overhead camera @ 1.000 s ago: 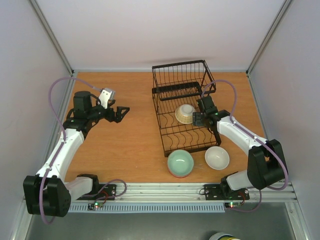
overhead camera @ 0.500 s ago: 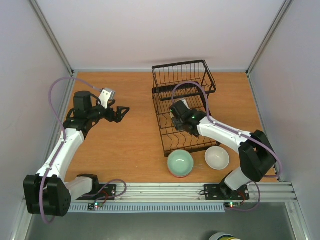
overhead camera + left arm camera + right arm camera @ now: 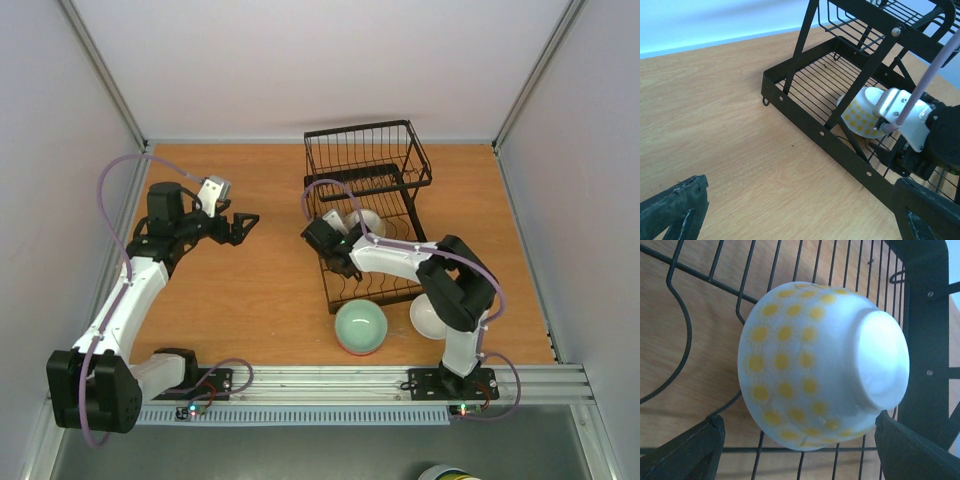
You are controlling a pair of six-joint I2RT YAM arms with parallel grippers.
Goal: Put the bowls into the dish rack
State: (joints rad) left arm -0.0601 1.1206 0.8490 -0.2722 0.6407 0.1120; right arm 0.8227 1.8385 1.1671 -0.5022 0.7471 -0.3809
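White walls close in around an orange-brown wooden table (image 3: 260, 290), where the bowl-loading job stands about a third done by your overhead view. One white ceramic bowl with yellow dots (image 3: 815, 365) lies tilted on its side among the curved tines of the black wire dish rack (image 3: 368, 178), right of centre at the back of the table, its foot turned to the upper right of the right wrist view.

Your right gripper (image 3: 325, 243) hangs at the rack's left edge with the fingers spread wide. The dotted bowl sits beyond the tips and is not pinched.

Two bowls are visibly left to load. A pale green round bowl (image 3: 360, 324) waits on the table just below the rack's near edge, and a reddish rim under it may be another bowl nested beneath. To its right, a plain white bowl (image 3: 428, 318) is half hidden behind the right arm.

Your left gripper (image 3: 243, 222) hovers over bare wood at centre left, well apart from every bowl. Its fingers (image 3: 675, 210) are spread and hold nothing.
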